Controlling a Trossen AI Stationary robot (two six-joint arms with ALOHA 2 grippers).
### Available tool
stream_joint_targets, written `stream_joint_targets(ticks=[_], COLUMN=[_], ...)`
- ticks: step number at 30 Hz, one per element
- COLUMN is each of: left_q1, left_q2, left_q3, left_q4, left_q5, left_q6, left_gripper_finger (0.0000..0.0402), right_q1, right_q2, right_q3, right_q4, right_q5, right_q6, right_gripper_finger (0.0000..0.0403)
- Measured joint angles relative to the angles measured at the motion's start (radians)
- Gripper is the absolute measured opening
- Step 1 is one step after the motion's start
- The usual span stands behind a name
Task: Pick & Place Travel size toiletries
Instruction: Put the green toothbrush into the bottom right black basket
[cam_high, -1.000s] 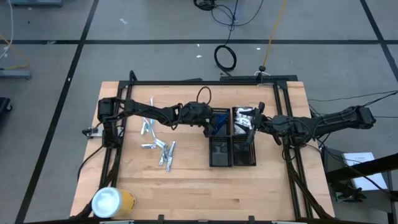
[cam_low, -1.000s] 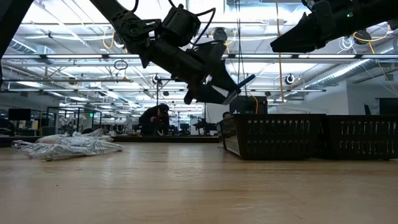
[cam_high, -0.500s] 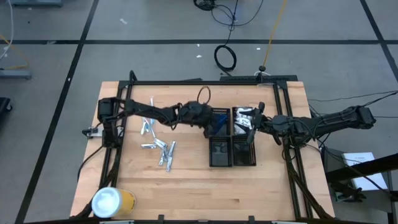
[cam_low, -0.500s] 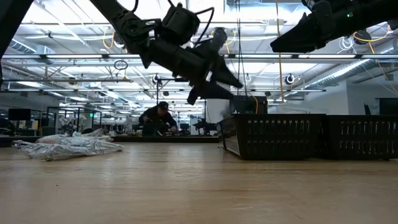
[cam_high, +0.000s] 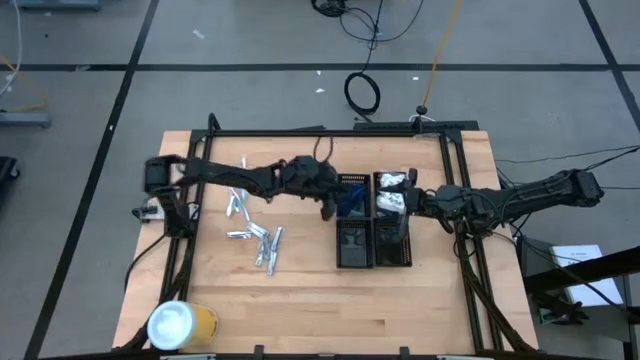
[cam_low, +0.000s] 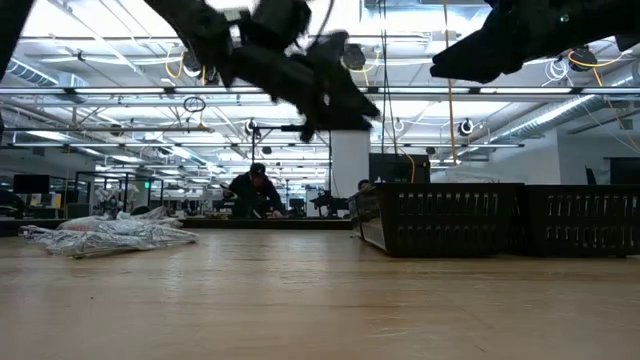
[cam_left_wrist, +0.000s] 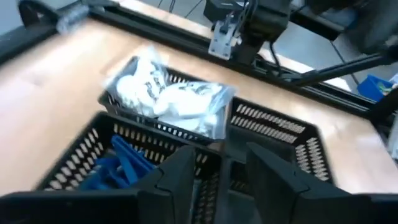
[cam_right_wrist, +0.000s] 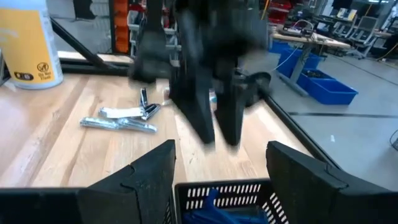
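Note:
Several silvery toiletries (cam_high: 255, 235) lie loose on the wooden table at the left; they also show in the right wrist view (cam_right_wrist: 121, 121). Blue razors (cam_left_wrist: 118, 165) lie in the far compartment of the left black tray (cam_high: 355, 240). Crinkly white packets (cam_left_wrist: 168, 102) fill the far compartment of the right tray (cam_high: 393, 245). My left gripper (cam_left_wrist: 221, 165) hangs open and empty above the left tray's left rim (cam_high: 328, 205). My right gripper (cam_right_wrist: 221, 163) hovers partly open over the right tray (cam_high: 400, 205), holding nothing.
A yellow cylinder with a white lid (cam_high: 180, 325) stands at the table's near left corner. A black frame rail (cam_high: 330, 132) runs along the far edge and down both sides. Bare wood lies in front of the trays.
A blue razor stuck out from my left gripper's fingertips over the left tray a second ago; it is gone from them now. The left gripper has then risen and drawn back a little toward the table's left edge.

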Motion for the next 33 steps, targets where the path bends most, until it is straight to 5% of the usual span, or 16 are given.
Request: stream_joint_targets(ticks=[9,14,17,22,33], left_q1=[0.013,0.007,0.017,0.027,0.03], left_q2=[-0.341,-0.447,-0.457,-0.457,-0.456], left_q3=[0.002,-0.028,-0.061,-0.165,-0.357], left_q4=[-0.61,-0.979,-1.142,-1.259,-1.193], left_q5=[-0.199,-0.474,-0.55,-0.54,-0.407], left_q6=[0.071,-0.254,-0.518,-0.797,-1.035], left_gripper_finger=[0.014,0.014,0.014,0.014,0.014], right_q1=[-0.001,-0.001,-0.001,-0.001,-0.001], right_q2=[0.0,0.0,0.0,0.0,0.0], right_q3=[0.0,0.0,0.0,0.0,0.0], right_q4=[-0.006,-0.008,-0.005,-0.003,-0.003], right_q5=[0.001,0.001,0.001,0.002,0.002], right_q6=[0.0,0.0,0.0,0.0,0.008], right_gripper_finger=[0.0238,0.0238,0.0238,0.0238,0.0238])
